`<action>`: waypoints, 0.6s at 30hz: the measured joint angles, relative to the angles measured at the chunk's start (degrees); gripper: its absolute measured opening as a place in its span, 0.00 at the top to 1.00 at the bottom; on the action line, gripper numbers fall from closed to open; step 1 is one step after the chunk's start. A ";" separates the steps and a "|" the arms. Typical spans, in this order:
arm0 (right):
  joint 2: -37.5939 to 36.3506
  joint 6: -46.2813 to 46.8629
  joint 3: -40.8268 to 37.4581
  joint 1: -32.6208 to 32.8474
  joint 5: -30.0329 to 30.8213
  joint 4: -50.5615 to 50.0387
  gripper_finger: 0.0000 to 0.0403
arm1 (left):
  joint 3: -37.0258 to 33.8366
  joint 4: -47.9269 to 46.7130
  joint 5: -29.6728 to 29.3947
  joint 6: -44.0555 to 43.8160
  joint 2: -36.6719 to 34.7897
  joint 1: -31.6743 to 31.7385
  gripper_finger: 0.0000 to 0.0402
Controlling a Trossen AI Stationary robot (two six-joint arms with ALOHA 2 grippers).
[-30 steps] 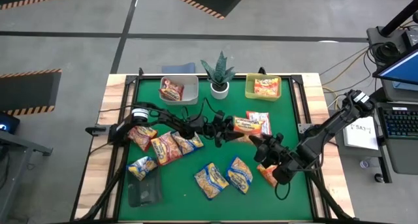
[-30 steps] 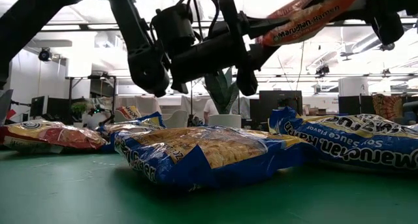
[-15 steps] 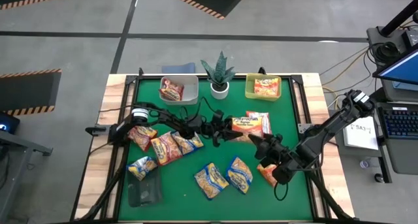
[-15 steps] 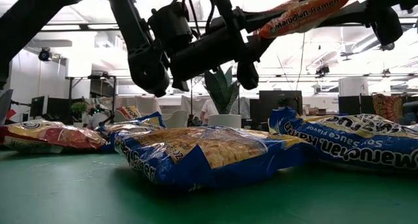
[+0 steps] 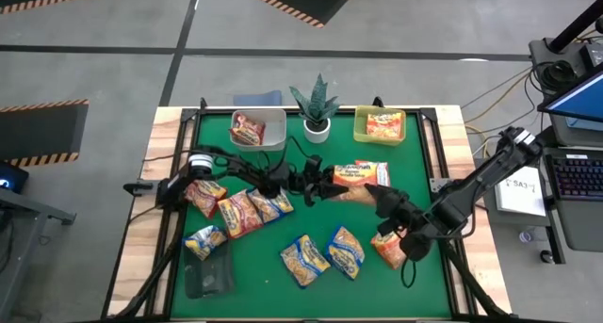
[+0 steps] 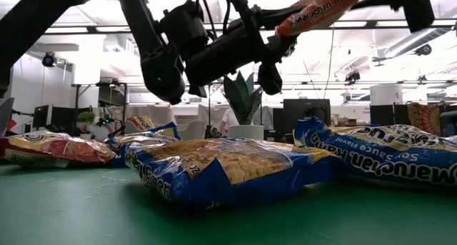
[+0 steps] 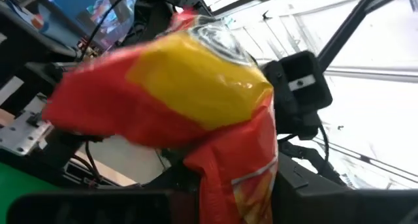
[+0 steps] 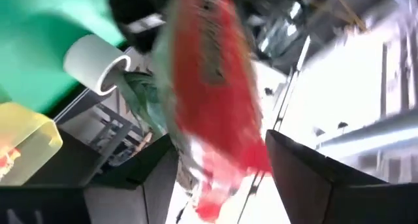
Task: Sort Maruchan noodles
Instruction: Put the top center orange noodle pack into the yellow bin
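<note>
— Where are the tools?

— I see both over the middle of the desk [image 5: 415, 276]. My left tool [image 5: 325, 184] is clamped on one end of an orange-red noodle packet [image 5: 356, 175], lifted clear of the green mat. My right tool [image 5: 379, 199] sits at the packet's other end; I cannot tell whether it grips.

— And the rest?

— Other packets [image 5: 236, 212] lie flat below. One sits in the clear bin [image 5: 254, 119], one in the yellow bin [image 5: 363, 133], either side of the plant [image 5: 316, 102].
</note>
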 joint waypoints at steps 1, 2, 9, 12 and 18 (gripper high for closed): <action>-0.31 1.27 0.55 -0.02 0.86 0.11 0.47 | 0.00 0.00 -0.01 -0.17 -0.07 0.25 0.81; -0.74 2.63 1.05 -0.01 1.94 0.18 0.47 | -0.04 -0.03 -0.01 -0.32 -0.23 0.50 0.81; -4.65 15.60 3.52 -0.11 8.49 0.16 0.47 | -0.09 -0.07 2.24 0.21 -1.99 1.81 0.81; -7.11 25.78 3.65 -0.11 11.87 0.14 0.47 | -0.09 -0.11 3.81 0.98 -3.20 2.23 0.81; -13.19 61.41 3.54 -0.12 13.42 -0.27 0.47 | -0.11 -0.03 9.32 3.36 -7.23 2.38 0.81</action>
